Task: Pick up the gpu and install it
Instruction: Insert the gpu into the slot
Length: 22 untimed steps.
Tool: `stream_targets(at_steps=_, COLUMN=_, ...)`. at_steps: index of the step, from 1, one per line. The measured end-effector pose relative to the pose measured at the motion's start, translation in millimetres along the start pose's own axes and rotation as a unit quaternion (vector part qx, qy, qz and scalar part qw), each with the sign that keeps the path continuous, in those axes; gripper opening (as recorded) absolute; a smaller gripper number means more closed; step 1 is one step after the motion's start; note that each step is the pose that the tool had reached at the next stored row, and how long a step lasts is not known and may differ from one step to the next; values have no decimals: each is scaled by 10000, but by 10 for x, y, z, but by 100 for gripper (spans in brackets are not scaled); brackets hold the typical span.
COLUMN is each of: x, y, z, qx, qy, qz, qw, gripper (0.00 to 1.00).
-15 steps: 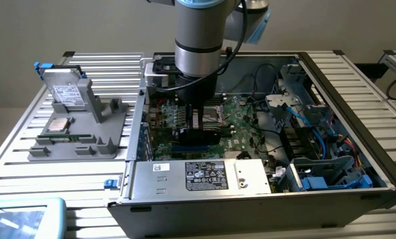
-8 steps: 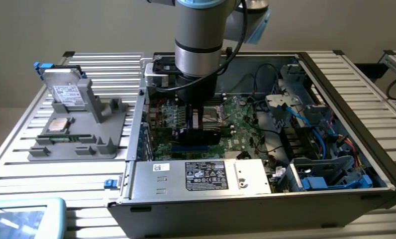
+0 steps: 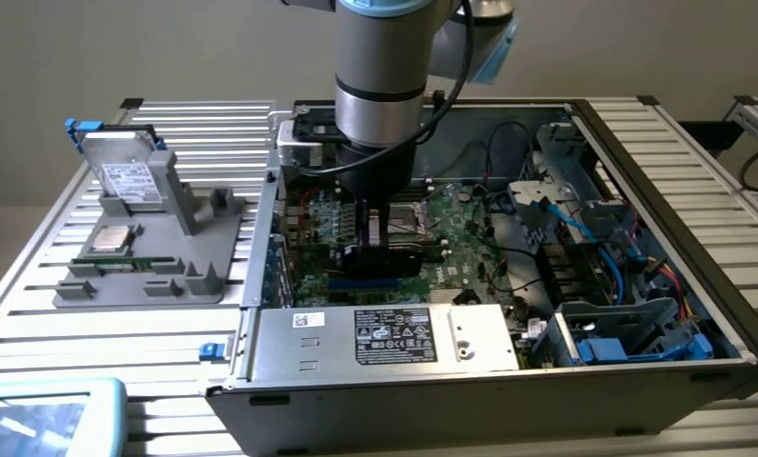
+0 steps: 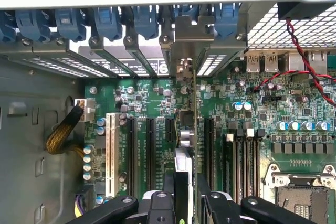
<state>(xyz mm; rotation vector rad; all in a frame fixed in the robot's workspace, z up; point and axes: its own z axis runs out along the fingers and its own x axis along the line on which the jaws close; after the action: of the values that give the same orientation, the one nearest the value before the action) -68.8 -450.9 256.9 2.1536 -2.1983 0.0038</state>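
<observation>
The hand (image 3: 386, 240) is clamped on the gpu (image 3: 387, 263), holding it upright on edge over the green board (image 3: 468, 228) in the middle of the computer case (image 3: 481, 409). To seat it well, I judge the card should be square to the slots (image 4: 149, 153), its metal bracket (image 4: 187, 38) matched to the rear opening, then go straight down with even pressure. The case also holds a power box (image 3: 392, 335) at six o'clock and blue cables (image 3: 608, 249) at three o'clock. On the surface (image 3: 100, 333) at nine o'clock, a grey holder (image 3: 214, 209) carries a hard drive (image 3: 131, 179), a chip (image 3: 109, 238) and a memory stick (image 3: 125, 265).
</observation>
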Motion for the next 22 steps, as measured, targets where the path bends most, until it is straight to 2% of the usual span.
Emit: stream_targets(at_steps=22, x=14, y=-24, z=1, qx=0, qy=0, qz=0, qw=10000, gripper=27)
